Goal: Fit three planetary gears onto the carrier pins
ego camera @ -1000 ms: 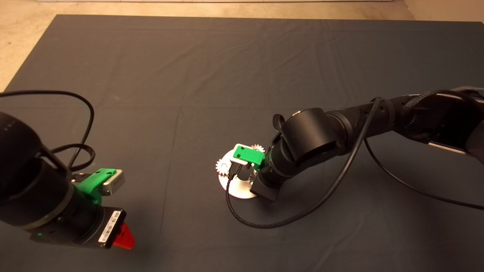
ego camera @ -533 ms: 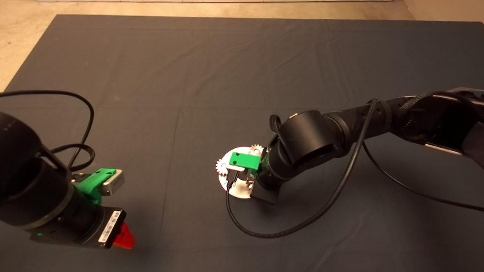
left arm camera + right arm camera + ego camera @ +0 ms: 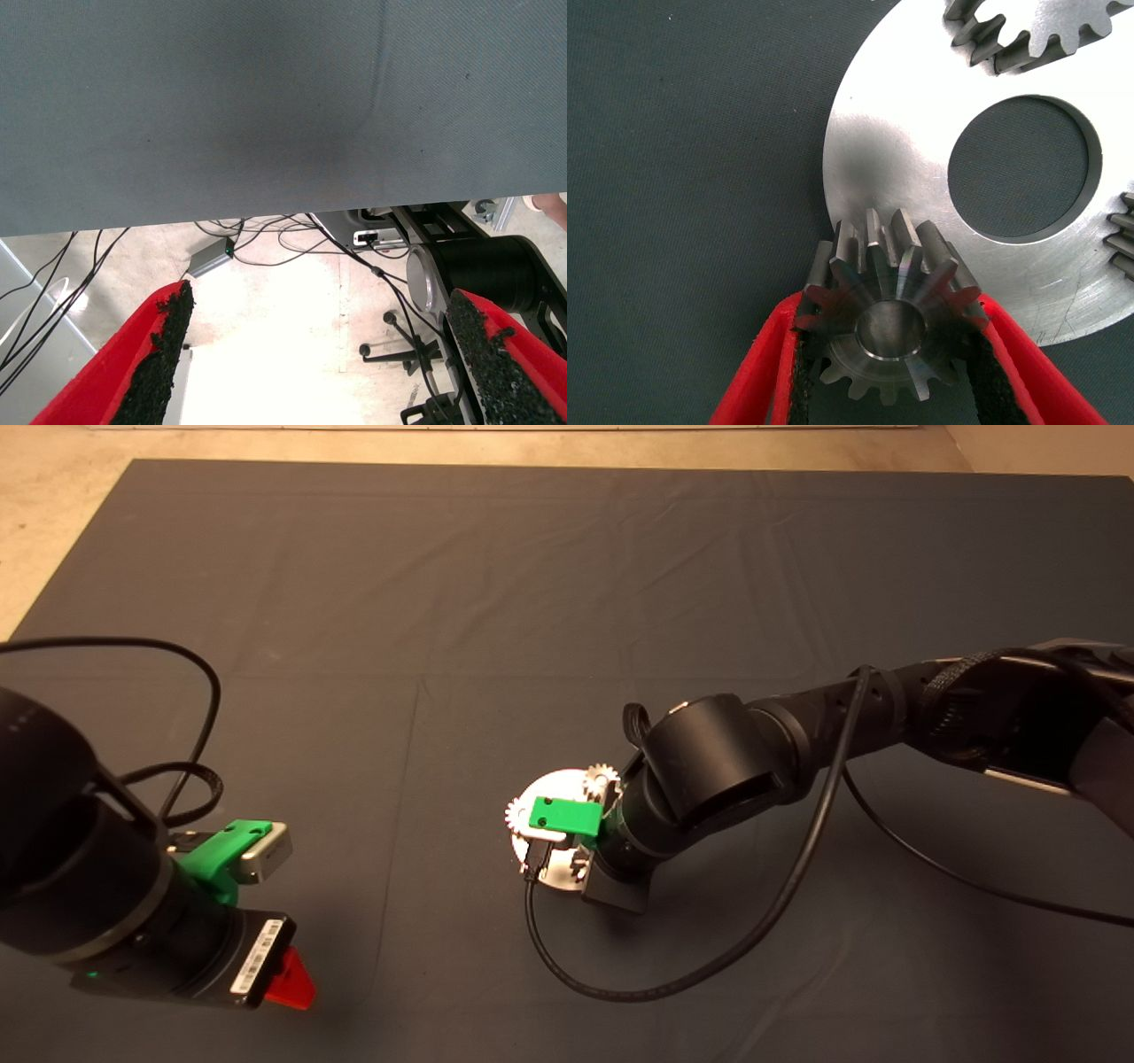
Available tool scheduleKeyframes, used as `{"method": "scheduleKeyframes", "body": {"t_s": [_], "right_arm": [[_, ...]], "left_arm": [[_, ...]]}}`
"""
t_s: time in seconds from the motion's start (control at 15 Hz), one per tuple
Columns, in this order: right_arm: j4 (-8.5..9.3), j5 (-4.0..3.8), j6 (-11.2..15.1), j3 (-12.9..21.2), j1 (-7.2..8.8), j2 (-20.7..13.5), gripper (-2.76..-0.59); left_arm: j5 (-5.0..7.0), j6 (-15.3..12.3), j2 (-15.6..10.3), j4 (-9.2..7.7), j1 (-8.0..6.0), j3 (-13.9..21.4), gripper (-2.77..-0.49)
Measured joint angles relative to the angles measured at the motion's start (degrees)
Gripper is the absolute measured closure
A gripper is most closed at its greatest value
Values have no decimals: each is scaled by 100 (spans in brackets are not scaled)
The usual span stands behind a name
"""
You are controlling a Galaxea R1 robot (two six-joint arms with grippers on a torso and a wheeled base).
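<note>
Third gear (image 3: 890,319) in right tool (image 3: 890,354)

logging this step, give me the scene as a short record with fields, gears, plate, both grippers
gears on plate: two, one at the round plate's left edge, one at its far edge
third gear: clamped between the right gripper's fingers over the plate's rim
round plate: flat on the mat, central hole uncovered
right gripper: shut on the third gear, above the plate
left gripper: open, parked at the lower left of the mat
</note>
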Motion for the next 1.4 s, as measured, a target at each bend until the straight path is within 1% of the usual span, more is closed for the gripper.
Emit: {"method": "scheduleKeyframes", "body": {"t_s": [0.53,0.6,0.87,1.07,1.13,1.4], "right_arm": [[-30,-1,-38,0,-30,-9,-102],[-35,19,-38,-5,-30,-17,-102],[-60,28,-38,-20,-30,-17,-102],[-68,45,-38,-28,-29,-26,-102],[-71,65,-38,-28,-29,-32,-102],[-102,76,-38,-13,-29,-50,-102]], "left_arm": [[0,0,0,-18,0,41,-204],[0,0,0,-20,0,41,-204],[0,1,0,-20,0,68,-204],[0,0,0,-22,0,77,-204],[0,1,0,-22,0,77,-204],[0,0,0,-22,0,77,-204]]}}
